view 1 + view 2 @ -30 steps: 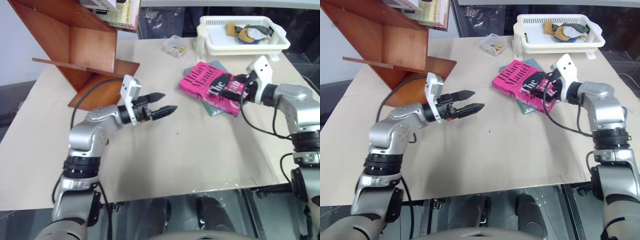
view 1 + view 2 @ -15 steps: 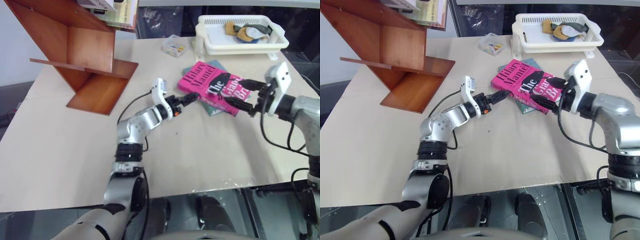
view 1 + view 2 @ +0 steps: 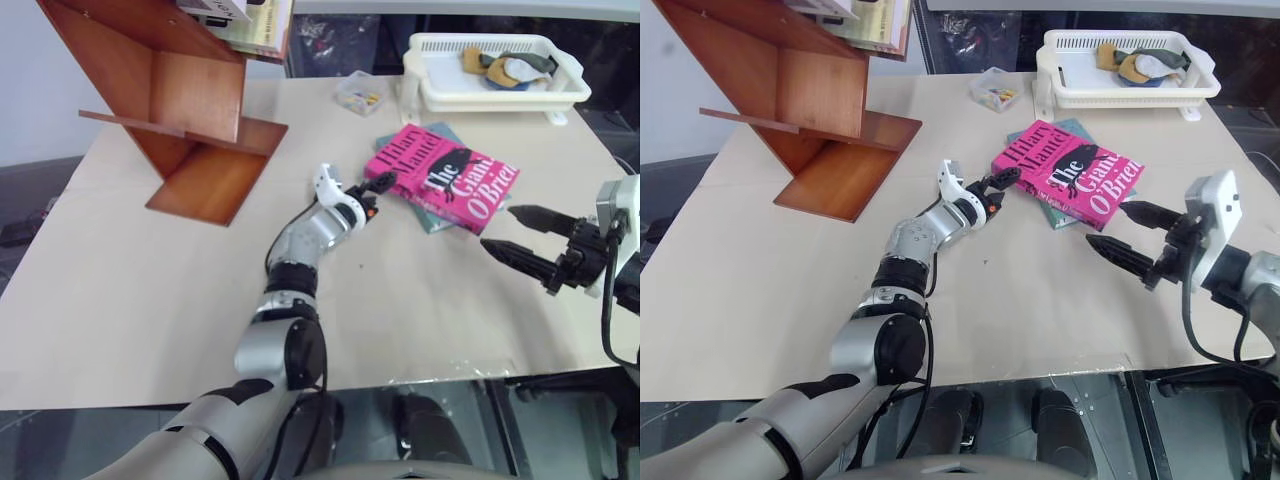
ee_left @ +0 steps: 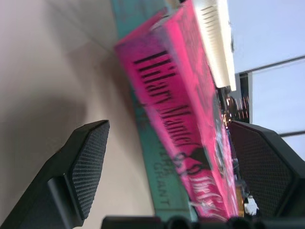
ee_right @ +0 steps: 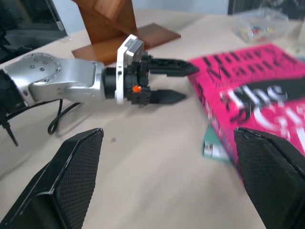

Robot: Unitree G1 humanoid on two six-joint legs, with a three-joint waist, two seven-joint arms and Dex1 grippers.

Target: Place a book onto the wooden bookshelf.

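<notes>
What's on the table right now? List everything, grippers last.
Pink book: one, lying flat on a teal book, right of centre.
Teal book: one, under the pink book.
Bookshelf: one, reddish-brown, far left corner.
Pale books: a few, on top of the bookshelf.
Basket: one, white, far right, with small items inside.
Clear box: one, left of the basket.
Table: one, beige.
Left gripper: black fingers open, at the pink book's near-left corner.
Right gripper: black fingers open, right of the books, apart from them.
</notes>
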